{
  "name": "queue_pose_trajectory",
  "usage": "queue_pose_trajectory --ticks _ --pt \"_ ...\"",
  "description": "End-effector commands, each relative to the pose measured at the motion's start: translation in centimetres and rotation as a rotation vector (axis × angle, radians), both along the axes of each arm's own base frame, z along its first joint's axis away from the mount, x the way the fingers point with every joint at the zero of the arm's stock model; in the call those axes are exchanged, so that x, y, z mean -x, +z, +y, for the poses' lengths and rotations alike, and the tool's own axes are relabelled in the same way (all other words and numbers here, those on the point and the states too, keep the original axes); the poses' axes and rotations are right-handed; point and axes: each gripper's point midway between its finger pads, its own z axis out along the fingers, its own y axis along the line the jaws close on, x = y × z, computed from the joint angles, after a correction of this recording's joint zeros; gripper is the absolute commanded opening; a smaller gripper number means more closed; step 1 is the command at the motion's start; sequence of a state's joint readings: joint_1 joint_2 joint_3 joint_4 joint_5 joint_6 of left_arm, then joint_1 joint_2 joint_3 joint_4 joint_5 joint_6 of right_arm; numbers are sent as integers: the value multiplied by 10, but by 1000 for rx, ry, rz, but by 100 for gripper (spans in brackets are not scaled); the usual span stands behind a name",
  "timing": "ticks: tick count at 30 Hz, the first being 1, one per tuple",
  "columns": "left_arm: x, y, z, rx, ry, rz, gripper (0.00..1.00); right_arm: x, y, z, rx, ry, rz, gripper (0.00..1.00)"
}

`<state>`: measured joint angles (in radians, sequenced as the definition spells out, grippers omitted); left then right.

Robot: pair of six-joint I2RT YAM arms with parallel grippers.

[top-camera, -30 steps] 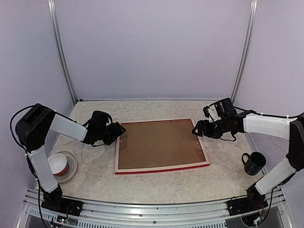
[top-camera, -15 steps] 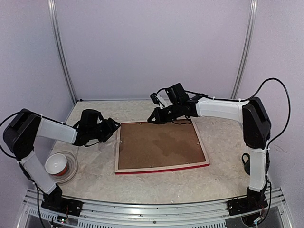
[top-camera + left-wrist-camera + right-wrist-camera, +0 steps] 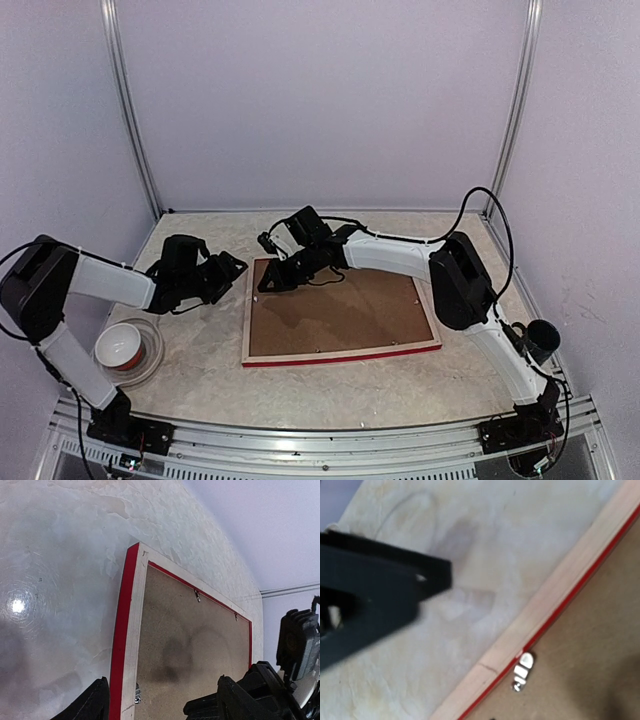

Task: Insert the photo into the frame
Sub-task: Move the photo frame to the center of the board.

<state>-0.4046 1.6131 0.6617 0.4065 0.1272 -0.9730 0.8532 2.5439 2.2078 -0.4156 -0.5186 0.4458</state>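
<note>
Red on its front edge and pale wood on its back, the frame lies flat and face down at the middle of the table. A brown backing board fills its opening, and small metal clips sit along the board's edge against the wooden rail.

The right gripper hangs over the frame's far left corner, its arm stretched across from the right. Its fingers show only as one dark blurred mass above bare table beside the rail, and they are shut.

The left gripper sits just left of that corner. Its fingers are spread, with the frame's left rail lying between them in the wrist view.

A bowl stands near left and a dark mug near right.
</note>
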Motion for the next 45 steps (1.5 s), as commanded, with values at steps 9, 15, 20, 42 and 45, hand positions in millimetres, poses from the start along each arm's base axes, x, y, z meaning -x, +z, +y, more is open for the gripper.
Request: queue_pose_trajectory --ticks 9,15,20,42,45 --pt "3 15 4 40 8 -61 73 12 -32 18 -46 30 86 12" --pt "-25 8 -8 21 -18 -68 73 8 -30 10 -27 -1 39 12" --pt "-31 -19 -28 75 -57 -5 73 6 -4 -11 -5 -47 -29 13" --pt "2 -29 -128 194 -260 9 73 16 -9 -80 122 -153 -9 16" --pt "-1 -28 -119 208 -241 2 73 15 -12 -83 110 -157 1 15"
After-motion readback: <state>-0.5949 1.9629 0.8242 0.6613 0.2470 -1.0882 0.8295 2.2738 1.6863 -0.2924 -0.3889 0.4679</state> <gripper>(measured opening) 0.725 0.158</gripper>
